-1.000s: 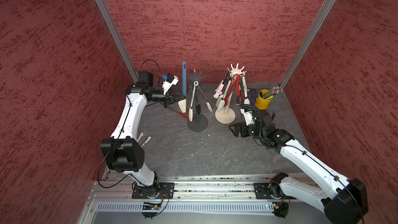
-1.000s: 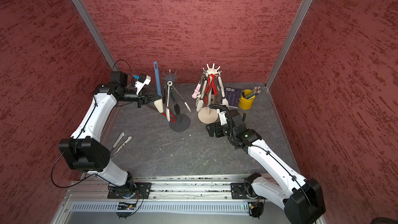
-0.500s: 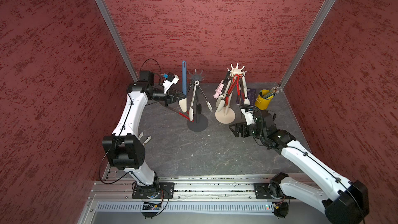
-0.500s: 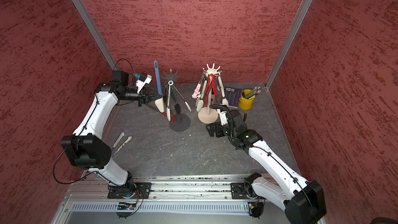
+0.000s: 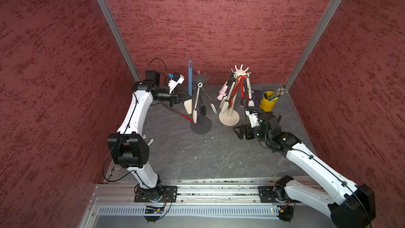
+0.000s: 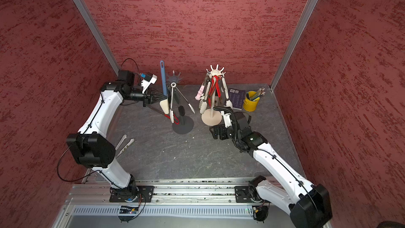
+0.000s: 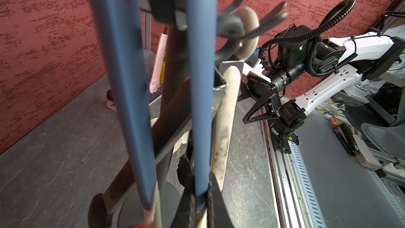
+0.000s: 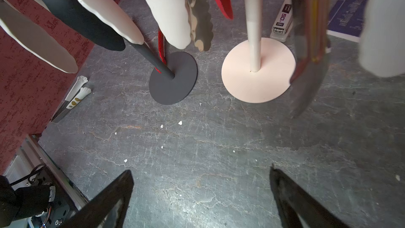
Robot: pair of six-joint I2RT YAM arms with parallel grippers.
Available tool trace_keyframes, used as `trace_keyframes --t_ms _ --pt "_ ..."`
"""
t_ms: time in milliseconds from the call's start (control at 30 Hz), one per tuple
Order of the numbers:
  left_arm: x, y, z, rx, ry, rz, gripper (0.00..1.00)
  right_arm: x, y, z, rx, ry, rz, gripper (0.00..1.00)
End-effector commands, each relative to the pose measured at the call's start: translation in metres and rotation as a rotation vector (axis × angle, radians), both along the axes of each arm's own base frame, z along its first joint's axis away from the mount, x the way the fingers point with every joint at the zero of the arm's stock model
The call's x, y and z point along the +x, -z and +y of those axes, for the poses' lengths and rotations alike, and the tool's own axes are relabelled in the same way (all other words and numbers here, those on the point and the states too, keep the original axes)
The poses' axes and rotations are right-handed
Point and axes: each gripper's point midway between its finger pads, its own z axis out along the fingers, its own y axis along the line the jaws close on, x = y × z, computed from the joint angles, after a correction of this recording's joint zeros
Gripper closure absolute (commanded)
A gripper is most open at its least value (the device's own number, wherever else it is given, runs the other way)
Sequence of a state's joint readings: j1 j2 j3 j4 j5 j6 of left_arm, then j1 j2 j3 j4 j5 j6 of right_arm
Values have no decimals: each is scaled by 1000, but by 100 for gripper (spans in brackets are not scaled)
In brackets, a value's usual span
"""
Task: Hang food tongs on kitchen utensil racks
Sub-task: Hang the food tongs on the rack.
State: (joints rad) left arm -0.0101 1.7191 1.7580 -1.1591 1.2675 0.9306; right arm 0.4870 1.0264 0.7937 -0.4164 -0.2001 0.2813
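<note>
Near left, on the table (image 6: 197, 154): cat-paw tongs (image 6: 125, 142) lying flat, not yet hung, well apart from both racks.

Middle right: right gripper (image 5: 241, 131) well above the table, jaws spread wide, nothing in them. It sits just beside the cream rack (image 5: 229, 117), whose crown is crowded with hanging tongs.

Middle: dark grey rack (image 5: 201, 125), with a silver pair and a black-tipped pair on its hooks. A red-tipped pair seems to lie against its base.

Far left: left gripper (image 5: 188, 94) pinched tight on one arm of the blue tongs (image 5: 190, 77), low down near their cream tips. The tongs stand upright, hanging end up, just beside the dark crown and on no hook.

Far right: yellow cup (image 5: 268, 104) of pencils, out of the way.

Risks, as I judge them:
- The grip is far from the hanging end, so the tongs may pivot and the end miss its hook.
- The free blue arm could catch the silver pair and knock it off.
- A sideways push at the crown could tip the dark grey rack, a tall pole on a small base.
</note>
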Motion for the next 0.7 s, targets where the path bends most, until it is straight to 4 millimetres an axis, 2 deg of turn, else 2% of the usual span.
trace_keyframes --t_ms 0,533,600,667 --pt "-7 -3 -8 0 36 2 100 -2 -7 -1 23 1 -19 1" --pt "-11 36 8 33 -12 98 100 0 -11 -1 25 1 -29 1" --pt "-7 42 10 51 -32 99 93 0 -11 -1 26 1 -30 1" --pt "-4 45 13 59 -56 97 77 0 -11 -1 25 2 -28 1"
